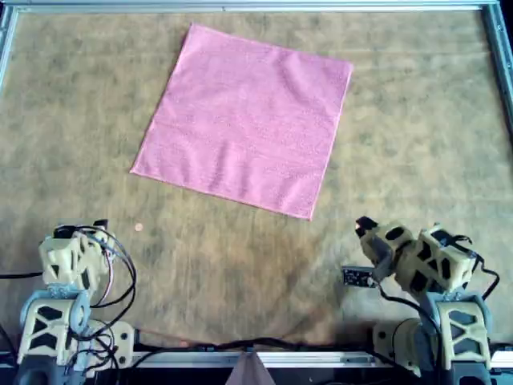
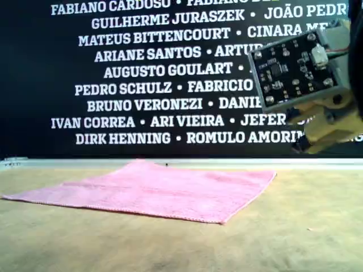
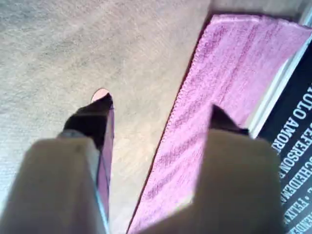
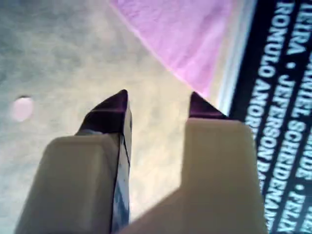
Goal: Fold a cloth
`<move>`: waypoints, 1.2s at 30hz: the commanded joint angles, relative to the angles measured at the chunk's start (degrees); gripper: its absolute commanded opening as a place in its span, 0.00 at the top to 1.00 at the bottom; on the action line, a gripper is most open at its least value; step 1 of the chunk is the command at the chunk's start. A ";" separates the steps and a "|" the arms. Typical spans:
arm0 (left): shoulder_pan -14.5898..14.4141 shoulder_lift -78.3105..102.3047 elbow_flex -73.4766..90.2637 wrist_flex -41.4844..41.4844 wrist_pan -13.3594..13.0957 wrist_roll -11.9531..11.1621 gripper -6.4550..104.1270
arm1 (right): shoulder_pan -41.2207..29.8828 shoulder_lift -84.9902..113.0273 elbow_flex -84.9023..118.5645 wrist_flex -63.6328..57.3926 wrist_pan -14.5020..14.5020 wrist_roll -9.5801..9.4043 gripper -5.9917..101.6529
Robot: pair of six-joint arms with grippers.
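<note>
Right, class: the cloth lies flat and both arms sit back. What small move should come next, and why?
Probably reach both open grippers, left and right, toward the near edge of the cloth. It lies flat and unfolded on the table, and neither gripper touches it.

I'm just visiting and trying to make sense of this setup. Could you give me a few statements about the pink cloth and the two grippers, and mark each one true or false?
1. The pink cloth lies spread flat in a single layer. True.
2. The left gripper is shut on the cloth's edge. False: its jaws are open with nothing between them, and it hangs above the mat.
3. The right gripper is open and holds nothing. True.
4. The cloth lies square to the table frame. False: in the overhead view it is turned, with its corners pointing off-axis.
5. In the overhead view, both arms sit near the bottom edge, apart from the cloth. True.
</note>
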 commanded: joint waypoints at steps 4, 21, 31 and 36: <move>-1.23 0.44 -1.93 -1.93 -0.09 0.62 0.23 | 0.53 2.46 -6.24 -9.05 -0.79 0.35 0.42; -1.23 0.26 -9.58 -6.33 0.44 0.79 0.23 | 0.53 2.20 -11.34 -13.18 0.09 0.44 0.42; -1.23 -21.36 -30.41 -12.57 0.62 0.18 0.23 | 0.53 0.79 -22.15 -13.62 -0.53 0.62 0.42; -2.20 -46.85 -41.04 -12.57 0.62 0.62 0.22 | 0.62 -22.76 -30.76 -13.62 -0.70 2.99 0.42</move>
